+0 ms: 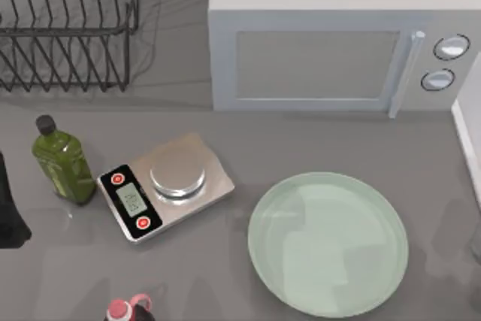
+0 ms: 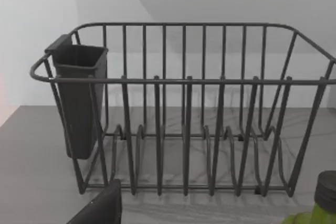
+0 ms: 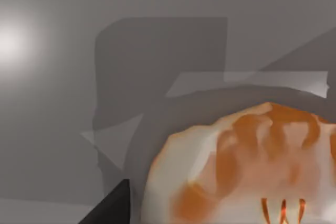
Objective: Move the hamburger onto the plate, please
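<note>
The approach step is judged in hand: the hamburger (image 3: 247,171) is seen close under the right wrist, on the grey table (image 1: 225,261), the plate (image 1: 328,243) empty; finger states cannot be told, and a centred grasp comes next.

Grey table (image 1: 316,137), white wall (image 2: 31,35), soft light

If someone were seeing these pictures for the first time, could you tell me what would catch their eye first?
Probably the large mint-green plate, bare, at the top view's lower right, in front of the microwave. Next, the hamburger, looming close in the right wrist view over grey table. Then the kitchen scale beside the green bottle on the left.
</note>
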Available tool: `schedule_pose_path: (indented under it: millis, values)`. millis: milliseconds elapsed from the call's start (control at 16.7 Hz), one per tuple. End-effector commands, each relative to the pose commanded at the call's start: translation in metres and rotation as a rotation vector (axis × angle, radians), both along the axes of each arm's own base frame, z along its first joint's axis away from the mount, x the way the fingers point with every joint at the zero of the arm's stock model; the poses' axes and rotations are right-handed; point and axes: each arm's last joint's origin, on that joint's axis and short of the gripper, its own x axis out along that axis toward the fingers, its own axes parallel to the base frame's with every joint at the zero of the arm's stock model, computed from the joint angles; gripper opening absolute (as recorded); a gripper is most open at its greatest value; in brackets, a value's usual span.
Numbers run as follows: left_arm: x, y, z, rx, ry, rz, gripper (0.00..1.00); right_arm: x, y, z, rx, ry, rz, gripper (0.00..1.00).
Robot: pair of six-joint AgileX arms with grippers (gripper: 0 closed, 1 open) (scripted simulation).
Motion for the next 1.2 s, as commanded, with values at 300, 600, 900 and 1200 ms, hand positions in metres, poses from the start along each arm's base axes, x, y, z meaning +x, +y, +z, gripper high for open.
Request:
schedule_pose_path:
  millis: [300,600,900,1200]
  values:
    - [0.000,0.000,0.000,0.000,0.000,0.000,1.00,0.000,0.000,0.000,0.000,0.000,0.000,0.40]
    - [0.000,0.000,0.000,0.000,0.000,0.000,1.00,0.000,0.000,0.000,0.000,0.000,0.000,0.02]
    - [0.000,0.000,0.000,0.000,0.000,0.000,1.00,0.000,0.000,0.000,0.000,0.000,0.000,0.00]
    - [0.000,0.000,0.000,0.000,0.000,0.000,1.00,0.002,0.000,0.023,0.009,-0.008,-0.018,0.00]
